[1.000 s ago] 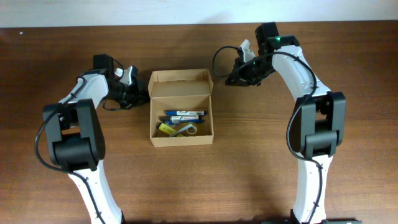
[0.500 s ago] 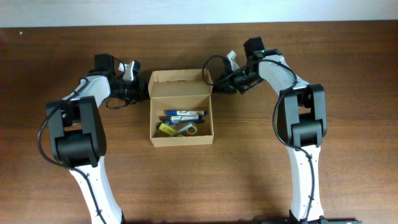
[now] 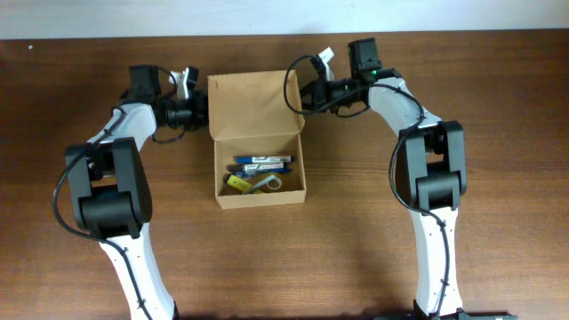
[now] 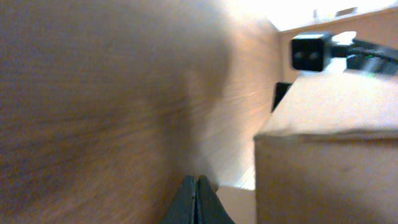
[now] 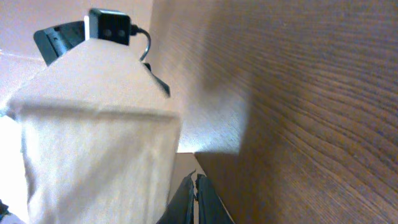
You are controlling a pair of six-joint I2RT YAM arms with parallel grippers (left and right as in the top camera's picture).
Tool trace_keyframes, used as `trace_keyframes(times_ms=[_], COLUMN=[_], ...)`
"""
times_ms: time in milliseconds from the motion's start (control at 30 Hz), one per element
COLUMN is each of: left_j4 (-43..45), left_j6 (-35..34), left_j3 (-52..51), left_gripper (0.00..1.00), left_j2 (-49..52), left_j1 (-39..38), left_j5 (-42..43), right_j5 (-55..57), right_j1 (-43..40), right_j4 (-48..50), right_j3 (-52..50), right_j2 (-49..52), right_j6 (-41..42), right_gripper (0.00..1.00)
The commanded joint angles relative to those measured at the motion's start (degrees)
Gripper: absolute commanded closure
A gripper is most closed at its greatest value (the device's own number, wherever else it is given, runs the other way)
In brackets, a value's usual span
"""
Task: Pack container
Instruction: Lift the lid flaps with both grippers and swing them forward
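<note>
The container (image 3: 260, 198) sits at centre of the overhead frame, its flap lid (image 3: 253, 103) raised at the upper edge and pens (image 3: 264, 164) inside. The left gripper (image 3: 194, 111) and right gripper (image 3: 304, 94) flank the flap, each with its fingers pressed together. Contact with the flap seems likely but is unconfirmed.

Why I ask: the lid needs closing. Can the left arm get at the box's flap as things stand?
Probably yes: the left gripper sits right beside the flap, at its left edge, jaws shut, with nothing between them.

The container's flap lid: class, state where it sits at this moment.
Overhead, the flap lid is at the far edge of the container, mid-table, between the left pincer and the right pincer.
</note>
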Motion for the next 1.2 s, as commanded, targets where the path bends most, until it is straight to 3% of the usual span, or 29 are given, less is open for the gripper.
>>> trace_keyframes(times_ms=[0,200,500,833,1167], left_j4=[-0.7,-7.41,-24.35,-34.67,-50.53], left_j6=[-0.96,-0.07,12.04,15.87,19.37], left_j3=[5.6,13.46,14.78,14.75,14.75], left_gripper=[0.99,0.98,0.98,0.99,0.99], left_j2=[0.87,-0.98,-7.93,-17.03,-24.09], left_j1=[0.13,-0.15,-2.91,-3.43,-5.29], left_j5=[6.27,6.36,-2.93,-10.08,-24.92], right_j5=[-1.62,8.46,18.14,23.47,45.07], right_j1=[-0.81,-0.42,1.25,5.79,14.99], right_j4=[-1.79,-14.99,-29.07,-37.2,-49.68], right_j3=[3.8,7.41,8.92,8.92,8.92], right_j2=[-0.79,-6.54,-15.15,-21.38,-26.16], right_j6=[-0.72,-9.88,-18.27,-19.52,-19.54], right_gripper=[0.96,0.96,0.96,0.96,0.96])
